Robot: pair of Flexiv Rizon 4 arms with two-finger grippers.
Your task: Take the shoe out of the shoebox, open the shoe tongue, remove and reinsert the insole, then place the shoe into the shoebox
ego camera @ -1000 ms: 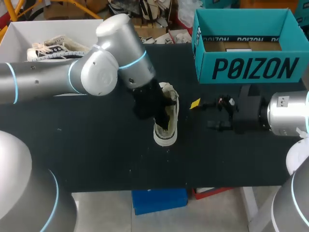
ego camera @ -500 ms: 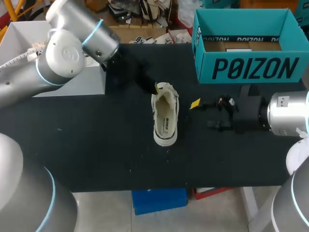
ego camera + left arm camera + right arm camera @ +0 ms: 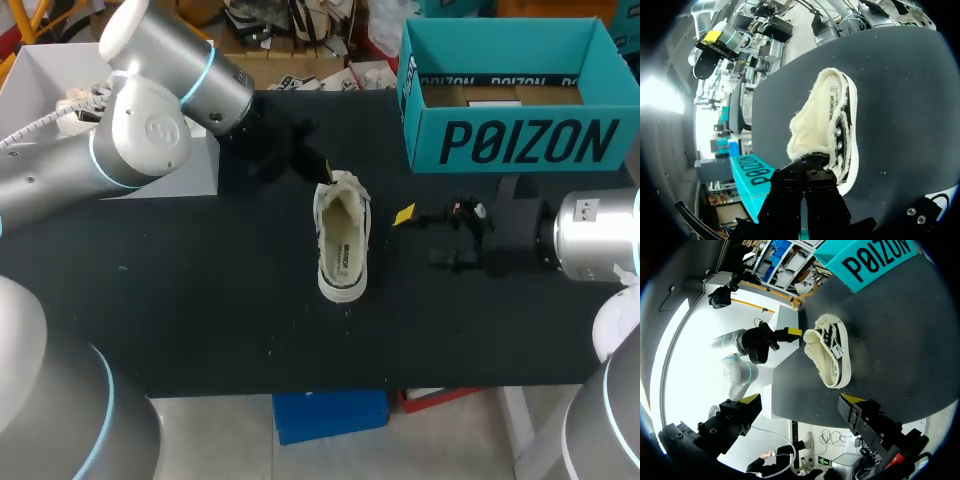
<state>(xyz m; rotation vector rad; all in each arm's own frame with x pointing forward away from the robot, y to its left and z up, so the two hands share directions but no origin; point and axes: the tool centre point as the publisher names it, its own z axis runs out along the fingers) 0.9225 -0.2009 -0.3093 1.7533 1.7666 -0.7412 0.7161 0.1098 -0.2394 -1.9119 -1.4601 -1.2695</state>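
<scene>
A cream sneaker point(image 3: 341, 240) with fleecy lining stands on the black table point(image 3: 200, 300), its opening facing up. My left gripper point(image 3: 322, 172) is shut at the shoe's far end, touching its rim; I see nothing held. In the left wrist view the shoe point(image 3: 827, 125) lies just ahead of the shut fingers point(image 3: 807, 167). My right gripper point(image 3: 412, 215) stands open to the right of the shoe, apart from it. In the right wrist view the shoe point(image 3: 831, 356) lies ahead of the wide-open gripper point(image 3: 801, 402), with the left gripper point(image 3: 790, 332) at its far end. The teal shoebox point(image 3: 520, 140) stands at the back right.
A white box point(image 3: 40, 70) holding other shoes stands at the back left, partly behind my left arm. The teal shoebox point(image 3: 875, 260) has its open top facing up, with brown cardboard inside.
My left arm has swung back from over the shoe toward the far left, uncovering the shoe. Its gripper now rests at the shoe's far end. The right arm has not moved.
</scene>
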